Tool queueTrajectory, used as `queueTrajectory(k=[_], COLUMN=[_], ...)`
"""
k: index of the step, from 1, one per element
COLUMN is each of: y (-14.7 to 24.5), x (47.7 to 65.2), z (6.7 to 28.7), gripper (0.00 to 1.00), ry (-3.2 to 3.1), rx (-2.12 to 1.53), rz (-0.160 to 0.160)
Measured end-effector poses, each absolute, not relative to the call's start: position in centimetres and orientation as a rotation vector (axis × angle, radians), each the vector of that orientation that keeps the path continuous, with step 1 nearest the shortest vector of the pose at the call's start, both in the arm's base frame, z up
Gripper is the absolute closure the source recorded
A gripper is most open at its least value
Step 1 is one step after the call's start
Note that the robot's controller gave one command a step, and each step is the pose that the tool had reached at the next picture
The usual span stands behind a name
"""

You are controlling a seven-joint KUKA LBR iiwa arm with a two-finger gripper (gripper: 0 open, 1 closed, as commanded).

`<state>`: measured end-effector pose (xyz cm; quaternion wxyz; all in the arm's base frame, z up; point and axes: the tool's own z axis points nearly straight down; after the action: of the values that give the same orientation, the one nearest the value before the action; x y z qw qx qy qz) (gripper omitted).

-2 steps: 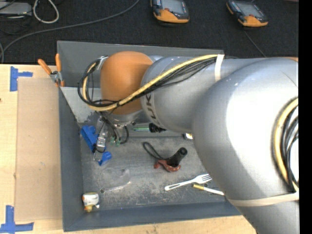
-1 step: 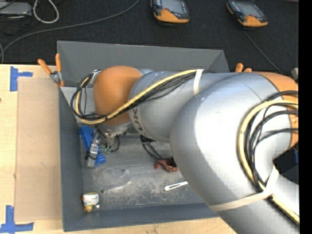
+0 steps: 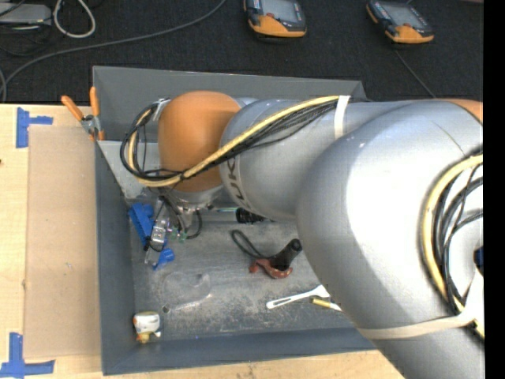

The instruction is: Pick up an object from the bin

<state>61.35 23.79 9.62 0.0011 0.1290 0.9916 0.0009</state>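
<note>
Reaching in from the right, the large silver-grey robot arm [image 3: 379,212] spans most of the grey metal bin [image 3: 114,314]. Its orange rounded wrist cover [image 3: 197,136] sits over the bin's upper left part, with black and yellow cables [image 3: 237,152] looped round it. Below that cover the end effector [image 3: 166,235] hangs close to the bin's floor in the left part, near the left wall.

Right against it lies a bright blue plastic piece of angular shape [image 3: 142,221], with a smaller blue part showing lower down by the end effector's tip. The two look to be touching or very nearly so. Whether the blue piece is actually gripped cannot be told, nor how far the end effector is open.

To the right, in the middle of the floor, lies a black looped cord joined to a dark handle with a reddish-brown end [image 3: 272,265]. Nearer the front wall lies a thin white flat stick [image 3: 293,298], partly under the arm. In the front left corner, well apart from the rest, lies a small pale cylinder with a brassy tip [image 3: 147,324].
</note>
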Motion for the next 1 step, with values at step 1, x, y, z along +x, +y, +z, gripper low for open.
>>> queueTrajectory(k=[1], y=[23.92], x=[61.75], z=[6.04], gripper=[0.0], ry=[3.104], rx=[0.412], rz=[0.007])
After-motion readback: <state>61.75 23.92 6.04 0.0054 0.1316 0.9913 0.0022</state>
